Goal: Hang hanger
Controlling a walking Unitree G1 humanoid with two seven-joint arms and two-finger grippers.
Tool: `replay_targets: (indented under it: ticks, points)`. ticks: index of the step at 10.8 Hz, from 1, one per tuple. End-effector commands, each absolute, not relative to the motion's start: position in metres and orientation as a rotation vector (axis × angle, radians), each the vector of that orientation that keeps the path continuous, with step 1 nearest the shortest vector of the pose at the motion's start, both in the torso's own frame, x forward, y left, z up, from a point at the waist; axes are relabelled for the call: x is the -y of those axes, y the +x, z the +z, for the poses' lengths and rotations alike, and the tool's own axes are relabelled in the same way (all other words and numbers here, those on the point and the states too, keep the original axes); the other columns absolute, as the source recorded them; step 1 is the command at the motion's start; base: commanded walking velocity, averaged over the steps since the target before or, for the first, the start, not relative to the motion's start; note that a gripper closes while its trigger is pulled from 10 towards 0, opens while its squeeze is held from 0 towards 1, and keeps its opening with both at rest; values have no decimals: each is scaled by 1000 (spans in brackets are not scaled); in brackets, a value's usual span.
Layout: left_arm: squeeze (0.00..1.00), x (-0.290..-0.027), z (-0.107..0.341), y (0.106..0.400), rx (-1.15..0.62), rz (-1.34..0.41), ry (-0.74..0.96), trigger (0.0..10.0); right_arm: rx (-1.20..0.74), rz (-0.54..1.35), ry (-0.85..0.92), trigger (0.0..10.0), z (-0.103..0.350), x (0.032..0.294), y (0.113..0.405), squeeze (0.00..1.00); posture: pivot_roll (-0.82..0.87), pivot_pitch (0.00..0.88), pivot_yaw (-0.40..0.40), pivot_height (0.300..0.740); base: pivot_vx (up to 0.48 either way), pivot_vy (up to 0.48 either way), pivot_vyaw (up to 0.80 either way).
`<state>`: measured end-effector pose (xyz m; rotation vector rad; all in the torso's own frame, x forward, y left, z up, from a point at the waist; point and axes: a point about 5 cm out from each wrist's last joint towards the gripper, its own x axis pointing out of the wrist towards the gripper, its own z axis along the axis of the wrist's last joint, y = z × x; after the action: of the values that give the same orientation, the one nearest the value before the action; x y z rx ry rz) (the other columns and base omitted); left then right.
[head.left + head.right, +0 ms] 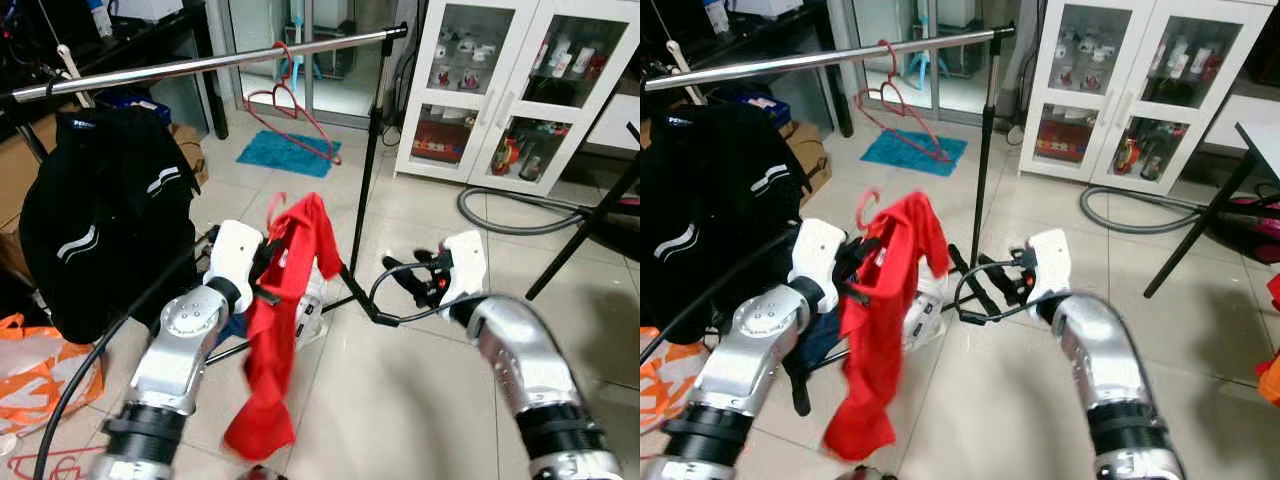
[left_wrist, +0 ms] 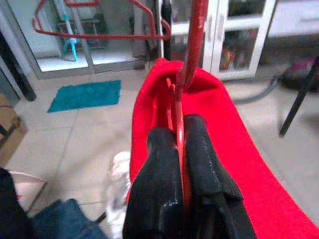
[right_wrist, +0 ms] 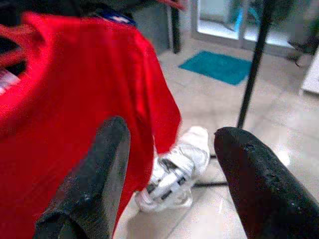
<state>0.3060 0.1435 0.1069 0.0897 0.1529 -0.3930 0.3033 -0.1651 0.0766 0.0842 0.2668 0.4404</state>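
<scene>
We see the left gripper (image 2: 180, 149) clamped narrowly on a red hanger (image 2: 192, 45), its two black fingers (image 2: 159, 164) pressed against the thin red stem from either side. The hanger carries a red shirt (image 1: 280, 330), which droops from the gripper in a long crumpled fold toward the tiled floor (image 1: 400, 400). From the head we see the hanger held in front of the robot, below the silver rail (image 1: 200, 65) of the clothes rack and not touching it; its small hook (image 1: 868, 205) pokes up just above the cloth. The right gripper (image 3: 174, 164) stands wide open and holds nothing, its fingers spread apart and pointing toward the shirt, near it but clear of it. The left wrist view shows us the grip itself, the stem running up between the fingers and the shirt's collar draped around it, which the head views hide behind cloth. The right wrist view shows a white plastic bag on the floor beneath the shirt. On the rail hang a black jacket (image 1: 105, 220) at the robot's left and a second, bare red hanger (image 1: 290, 100) farther along.
</scene>
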Motion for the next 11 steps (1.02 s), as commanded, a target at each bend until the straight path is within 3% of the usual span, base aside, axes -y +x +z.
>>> replay_targets:
  ticks: [1,5,11]
  points:
    - [0,-146,114,305,-103,-374,34,10000,-280,393,99,10000,70,168,300,0,-21,0,5,740,0,0,0]
    - [0,-126,108,286,-86,-421,-45,10000,-308,339,139,10000,58,171,292,0,-27,0,11,740,-353,320,0]
    - [0,-147,115,302,-63,-362,52,10000,-336,461,170,10000,57,160,283,0,-30,0,15,740,0,0,0]
